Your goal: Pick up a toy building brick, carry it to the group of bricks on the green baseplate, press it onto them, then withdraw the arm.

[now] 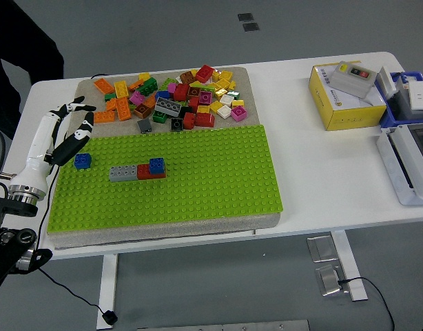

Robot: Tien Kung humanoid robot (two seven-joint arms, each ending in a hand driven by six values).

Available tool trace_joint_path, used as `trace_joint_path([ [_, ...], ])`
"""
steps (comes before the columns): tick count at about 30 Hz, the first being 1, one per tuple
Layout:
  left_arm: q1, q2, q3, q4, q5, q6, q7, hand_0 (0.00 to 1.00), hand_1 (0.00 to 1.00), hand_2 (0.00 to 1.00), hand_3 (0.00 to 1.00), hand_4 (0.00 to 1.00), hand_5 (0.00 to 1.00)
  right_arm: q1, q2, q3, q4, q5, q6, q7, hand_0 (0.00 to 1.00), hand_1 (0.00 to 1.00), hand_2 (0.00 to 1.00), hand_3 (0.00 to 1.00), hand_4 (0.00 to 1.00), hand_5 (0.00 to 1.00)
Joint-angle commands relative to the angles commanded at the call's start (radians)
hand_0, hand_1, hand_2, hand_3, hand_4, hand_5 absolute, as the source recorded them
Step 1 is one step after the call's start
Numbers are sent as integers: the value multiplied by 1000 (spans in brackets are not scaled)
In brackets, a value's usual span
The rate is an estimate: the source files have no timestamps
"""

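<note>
One white robotic left hand (63, 131) hovers with its fingers spread wide and empty over the left edge of the green studded plastic baseplate (198, 179). Just beside it lies a small blue plastic brick (83, 161). The joined grey, red and blue brick row (138, 170) stands nearby on the baseplate.

left hand (63, 131) hovers open at the green baseplate's (198, 186) left edge, just beside a lone blue brick (83, 161).
</note>
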Motion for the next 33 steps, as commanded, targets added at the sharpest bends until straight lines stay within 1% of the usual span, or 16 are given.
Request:
trace_joint_path([
  [4,8,11,-48,-9,-32,-14,-20,981,888,864,627,533,588,0,0,0,0,-3,-1,2,677,650,708,699,414,998],
  [6,19,23,-99,-17,-59,-33,-42,981,888,864,627,533,588,0,-1,-2,1,-3,-2,4,677,650,708,699,414,998],
  [7,24,27,-121,-19,-70,-40,-51,976,879,833,621,543,583,0,-1,-3,1,-3,-2,5,670,649,708,698,415,998],
  [8,30,30,-142,-21,-86,-49,-63,976,879,833,621,543,583,-1,-2,-4,1,-2,-2,5,670,649,708,698,415,998],
  [12,54,35,-234,-23,-165,-83,-109,976,879,833,621,543,583,-1,-2,-9,1,2,-2,9,670,649,708,698,415,998],
  [13,58,35,-257,-23,-188,-91,-120,955,857,809,605,550,575,-1,-2,-10,1,3,-3,9,670,647,706,696,416,998],
  [15,66,35,-299,-23,-234,-107,-141,955,857,809,605,550,575,-1,-2,-11,1,3,-3,11,670,647,706,696,416,998],
  [18,72,33,-334,-23,-298,-125,-167,955,857,809,605,550,575,-2,-2,-10,1,0,-4,11,670,647,706,696,416,998],
  [19,73,32,-341,-23,-319,-129,-174,928,845,810,604,559,570,-2,-2,-9,1,-1,-4,11,669,645,705,698,421,998],
  [22,74,27,-348,-24,-372,-137,-190,928,845,810,604,559,570,-1,-2,-9,0,-6,-2,10,669,645,705,698,421,998],
  [24,73,22,-347,-24,-414,-146,-197,928,845,810,604,559,570,0,-2,-10,0,-8,-1,9,669,645,705,698,421,998],
  [25,72,21,-346,-24,-432,-151,-198,903,817,803,611,565,560,0,-2,-10,0,-9,0,9,670,644,706,700,421,998],
  [26,71,19,-346,-24,-455,-157,-197,903,817,803,611,565,560,1,-2,-10,0,-10,0,8,670,644,706,700,421,998],
  [30,68,19,-368,-25,-563,-204,-162,903,817,803,611,565,560,6,-2,-11,2,-13,1,6,670,644,706,700,421,998],
  [31,68,20,-377,-24,-590,-212,-156,834,767,753,638,576,560,7,-3,-11,2,-14,2,6,670,644,707,705,420,998],
  [33,68,24,-396,-21,-640,-224,-147,834,767,753,638,576,560,8,-3,-11,2,-14,3,5,670,644,707,705,420,998],
])
